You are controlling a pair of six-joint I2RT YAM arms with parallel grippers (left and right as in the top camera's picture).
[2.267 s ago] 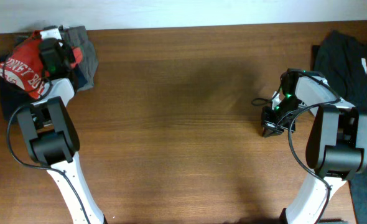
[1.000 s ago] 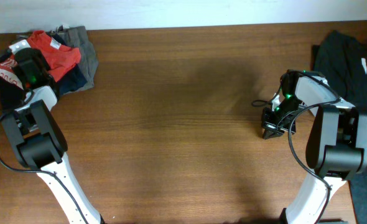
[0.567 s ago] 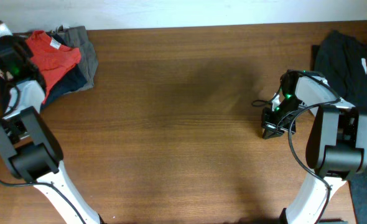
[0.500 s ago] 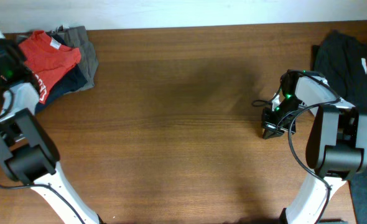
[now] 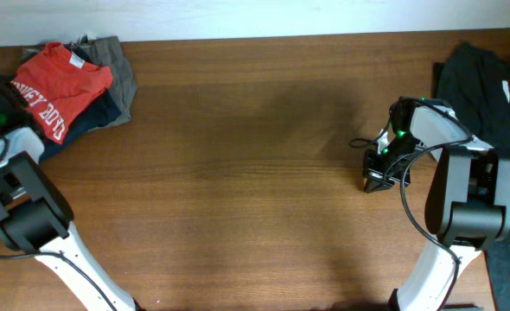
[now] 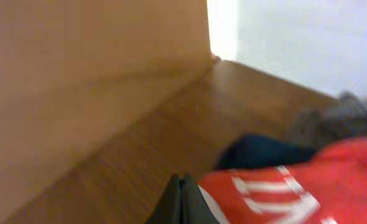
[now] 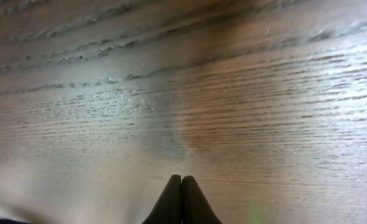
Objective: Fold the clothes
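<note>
Left gripper [image 6: 182, 200]: black tapered fingers pressed together, holding nothing, beside a soft red cotton T-shirt with white lettering [image 5: 54, 85] lying on a rumpled navy-and-grey pile [image 5: 117, 76]. Right gripper [image 7: 181, 200]: likewise closed and empty, over the grained brown wooden table [image 5: 255, 190]. A crumpled black garment [image 5: 484, 82] lies at the right edge.

Open table [image 5: 255, 173] spans between the clothes pile [image 5: 65, 79] at left and dark garment [image 5: 484, 82] at right.

The brown wooden counter [image 5: 255, 173] carries a heap of clothes [image 5: 118, 73] at ten o'clock, grey and navy pieces lying under a red shirt [image 5: 56, 82]. A black garment [image 5: 484, 78] lies at two o'clock, reaching the right edge.
</note>
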